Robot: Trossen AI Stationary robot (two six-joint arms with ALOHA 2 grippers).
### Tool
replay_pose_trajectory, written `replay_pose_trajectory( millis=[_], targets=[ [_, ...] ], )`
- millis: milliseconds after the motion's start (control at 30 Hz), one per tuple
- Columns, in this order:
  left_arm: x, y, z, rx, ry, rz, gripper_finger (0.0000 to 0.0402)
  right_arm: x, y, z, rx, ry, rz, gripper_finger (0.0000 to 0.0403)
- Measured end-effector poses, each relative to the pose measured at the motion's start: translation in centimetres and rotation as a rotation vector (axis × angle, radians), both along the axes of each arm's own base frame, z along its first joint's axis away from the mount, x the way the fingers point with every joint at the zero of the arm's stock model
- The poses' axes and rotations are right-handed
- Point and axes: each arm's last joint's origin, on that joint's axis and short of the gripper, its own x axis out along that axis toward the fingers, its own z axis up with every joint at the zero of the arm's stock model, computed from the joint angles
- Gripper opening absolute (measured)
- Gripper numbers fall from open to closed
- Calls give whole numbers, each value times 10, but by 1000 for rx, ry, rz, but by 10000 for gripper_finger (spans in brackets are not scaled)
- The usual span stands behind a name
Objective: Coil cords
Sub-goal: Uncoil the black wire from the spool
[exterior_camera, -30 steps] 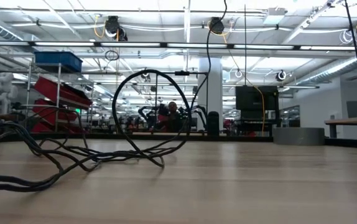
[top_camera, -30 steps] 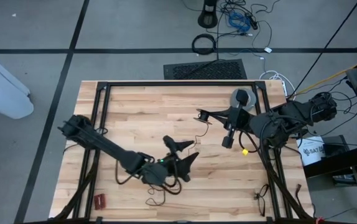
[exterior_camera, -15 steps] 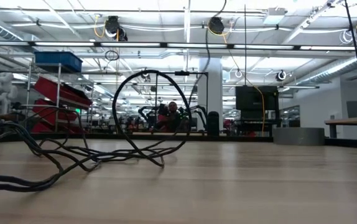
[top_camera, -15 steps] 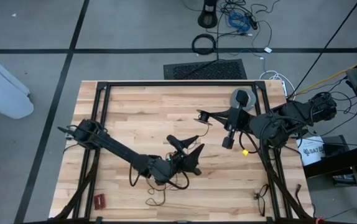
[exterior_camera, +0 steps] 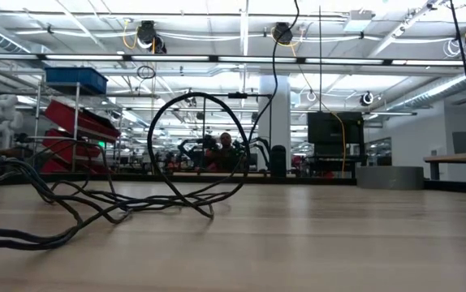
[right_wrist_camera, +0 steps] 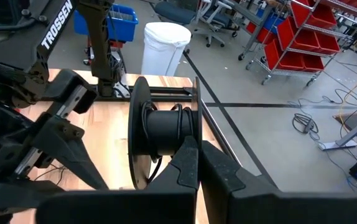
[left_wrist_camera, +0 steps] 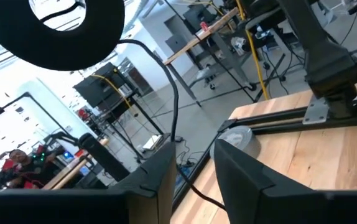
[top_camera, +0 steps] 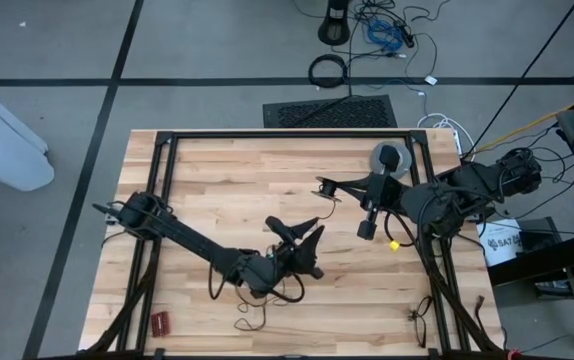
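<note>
Black thin cord [top_camera: 305,222] now lies between narrowing left claw [top_camera: 309,252] fingers; right claw [top_camera: 324,186] stays shut on spool [right_wrist_camera: 166,134].

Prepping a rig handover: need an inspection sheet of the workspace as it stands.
Surface: wooden table, black frame along its edges.
Job's things: thin black cord runs between the left fingers; black spool carries wound turns.
Clutter: grey tape roll; small red item.
Grippers: left gripper mid-table, open around the cord; right gripper shut on the spool.
Cables: loose black loops on the table.
Surroundings: white bin, floor mat, person far behind.
</note>
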Motion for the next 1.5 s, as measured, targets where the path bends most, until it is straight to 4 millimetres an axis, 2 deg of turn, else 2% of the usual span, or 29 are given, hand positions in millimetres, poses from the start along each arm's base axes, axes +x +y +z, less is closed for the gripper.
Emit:
replay_pose_trajectory(
  millis=[233,700,867,1200,1367,1500],
  targets=[
    [-2,-2,0,22,29,29,112,0,0,0,0,1,1,0],
    [9,25,-1,-30,-21,87,112,0,1,-1,18,4,18,0],
    [9,24,0,-32,-26,75,109,0,1,-1,18,4,18,0],
    [1,6,0,3,14,61,68,-1,0,-2,14,17,11,0],
    [1,7,0,12,27,73,48,-1,0,-2,15,17,11,0],
    [1,7,0,44,63,88,11,-1,0,-2,15,17,11,0]
  ],
)
